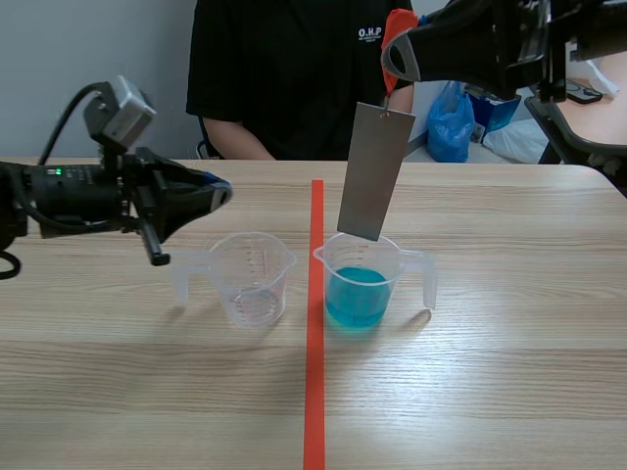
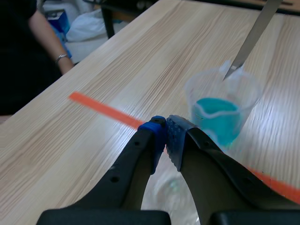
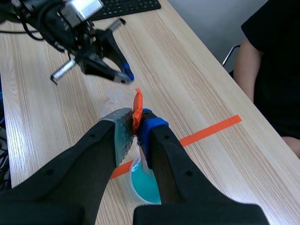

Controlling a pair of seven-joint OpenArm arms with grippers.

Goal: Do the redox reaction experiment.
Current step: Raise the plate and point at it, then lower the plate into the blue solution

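Up high on the right, we see the right pincer [image 1: 396,54] clamped tight on an orange tab [image 1: 395,34], its two pads pressed against the tab from either side. From our right wrist view the tab [image 3: 137,108] sticks up between the fingers of that pincer [image 3: 136,125].

A grey metal strip [image 1: 375,171] hangs from the tab and tilts slightly. Its lower end sits at the mouth of the cup of blue liquid [image 1: 359,284], above the liquid. We cannot tell whether the end is just inside the rim or level with it. The left wrist view shows the strip [image 2: 253,37] coming down at a slant, with its corner at the far rim of that cup [image 2: 221,115].

This cup stands on the table [image 1: 509,372] just right of the orange-red tape line [image 1: 313,392], handle pointing right. A clear cup [image 1: 251,279] with red markings stands just left of the line, handle pointing left.

Our left pincer [image 1: 221,192] is in the air above and to the left of the clear cup. Its fingers are brought together with nothing between them, and in the left wrist view the blue pads of this pincer [image 2: 165,129] meet.

A person in a black shirt [image 1: 284,69] sits across the table, and a blue bag [image 1: 451,122] lies behind the far right edge.
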